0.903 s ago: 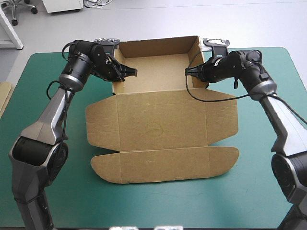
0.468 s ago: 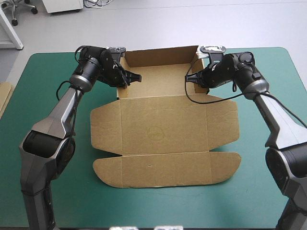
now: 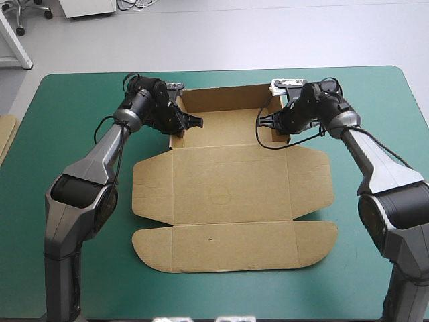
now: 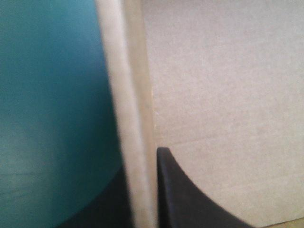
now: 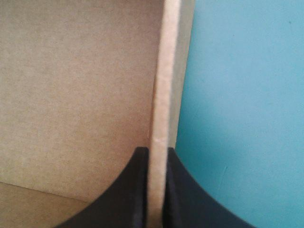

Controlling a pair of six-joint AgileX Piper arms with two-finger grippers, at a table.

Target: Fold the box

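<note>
Already — box [image 3: 231,188] walls upright, lid flat

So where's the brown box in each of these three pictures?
High view: the box lies mid-table, its walled tray toward the far edge, its lid flat nearer.
Left wrist view: one side wall's pale edge runs between the left pincer's fingers.
Right wrist view: the opposite wall's edge sits between the right pincer's fingers.
Shared landmark: the teal-green cover just outside each wall.
</note>
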